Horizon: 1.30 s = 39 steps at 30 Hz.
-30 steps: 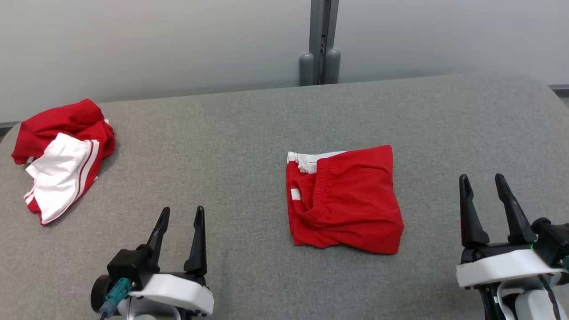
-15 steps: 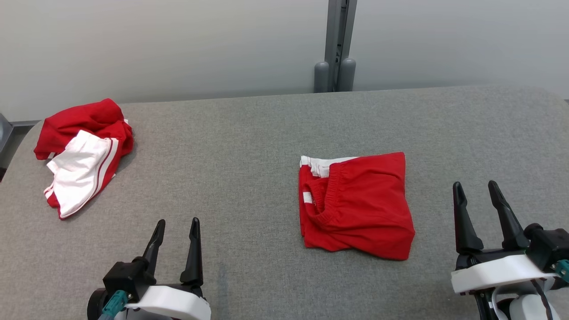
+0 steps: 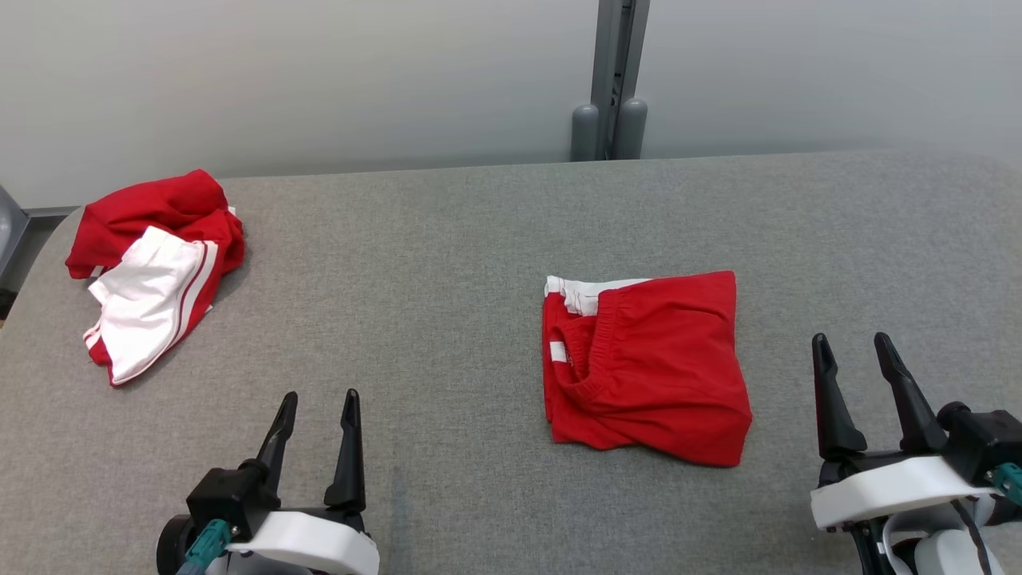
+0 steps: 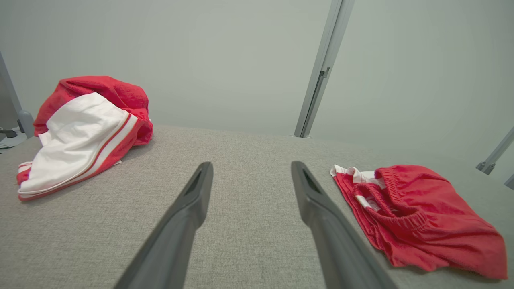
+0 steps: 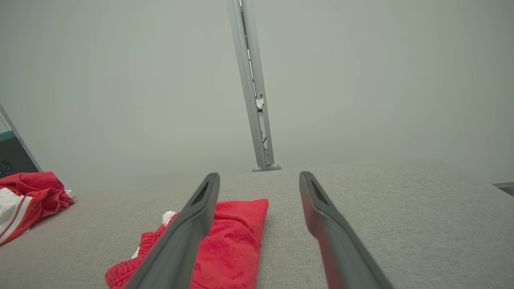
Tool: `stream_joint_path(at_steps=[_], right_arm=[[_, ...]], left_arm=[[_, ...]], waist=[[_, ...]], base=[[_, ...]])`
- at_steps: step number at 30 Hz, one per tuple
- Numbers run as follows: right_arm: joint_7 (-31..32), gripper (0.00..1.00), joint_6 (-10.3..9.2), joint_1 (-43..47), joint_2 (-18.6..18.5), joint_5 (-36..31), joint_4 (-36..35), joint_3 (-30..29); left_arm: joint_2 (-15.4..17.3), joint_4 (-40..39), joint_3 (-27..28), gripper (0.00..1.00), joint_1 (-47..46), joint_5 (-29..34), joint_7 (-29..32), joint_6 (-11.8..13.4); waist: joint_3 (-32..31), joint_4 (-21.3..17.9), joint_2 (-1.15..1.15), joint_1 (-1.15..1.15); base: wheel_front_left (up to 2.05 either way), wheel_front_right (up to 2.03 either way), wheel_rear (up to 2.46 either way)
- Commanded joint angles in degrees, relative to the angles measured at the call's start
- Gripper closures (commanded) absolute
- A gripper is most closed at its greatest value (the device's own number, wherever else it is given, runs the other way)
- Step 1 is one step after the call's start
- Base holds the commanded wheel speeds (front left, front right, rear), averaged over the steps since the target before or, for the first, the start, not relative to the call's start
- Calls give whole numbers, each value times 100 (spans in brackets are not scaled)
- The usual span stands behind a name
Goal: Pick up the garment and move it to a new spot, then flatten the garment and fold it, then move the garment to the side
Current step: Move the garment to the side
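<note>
Head view: folded garment (image 3: 655, 375) well inside table (image 3: 415, 263) edges.

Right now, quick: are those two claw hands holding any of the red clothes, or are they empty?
Left gripper: open, holding nothing.
Right gripper: open, holding nothing; the folded red garment lies apart from it on the table.
</note>
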Motion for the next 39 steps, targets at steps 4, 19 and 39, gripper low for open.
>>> stream_joint_path(at_steps=[4,19,39], right_arm=[[354,0,3,-201,-23,52,203,-141],[3202,0,3,-1467,-465,862,1333,-54],[3892,80,3,-2069,-743,1884,2222,483]], left_arm=[[22,10,-12,0,-132,32,-12,-17],[21,19,-121,0,-424,-102,-11,21],[21,3,-86,0,-595,-63,-12,47]], waist=[[72,56,0,0],[584,427,0,0],[848,639,0,0]], base=[[0,0,0],[0,0,0],[0,0,0]])
